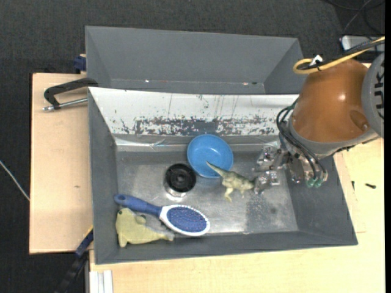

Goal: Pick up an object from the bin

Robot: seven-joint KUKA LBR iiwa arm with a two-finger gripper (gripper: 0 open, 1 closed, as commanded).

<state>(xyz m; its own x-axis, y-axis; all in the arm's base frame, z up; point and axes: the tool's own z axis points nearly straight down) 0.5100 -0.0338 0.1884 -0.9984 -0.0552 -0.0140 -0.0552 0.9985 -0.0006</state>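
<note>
- The gripper (pixel 267 173) is low at the right of the bin (pixel 101 182), under the arm's orange cover (pixel 333 108), its metal tip just beside the head end of a small yellow-green dinosaur (pixel 236 183).
- Whether the fingers are apart or together cannot be told; the metal parts run together, and nothing is seen between them.
- The dinosaur lies on its side on the bin floor, right of centre, its tail end against the rim of a blue bowl (pixel 209 154). Being nearest the gripper, it is the likeliest pick.
- Its thin limbs and the bowl hard by leave little room, which may be why the gripper is at the free head side.
- A black cap (pixel 180 177) lies left of the bowl. A blue brush (pixel 183 218) and a pale yellow rag (pixel 137 231) lie at the front left, well apart from the gripper.
- The bin floor is bare grey metal, dull and scuffed; the sloped back wall is scratched and speckled.
- Around the bin the floor is dark carpet.
</note>
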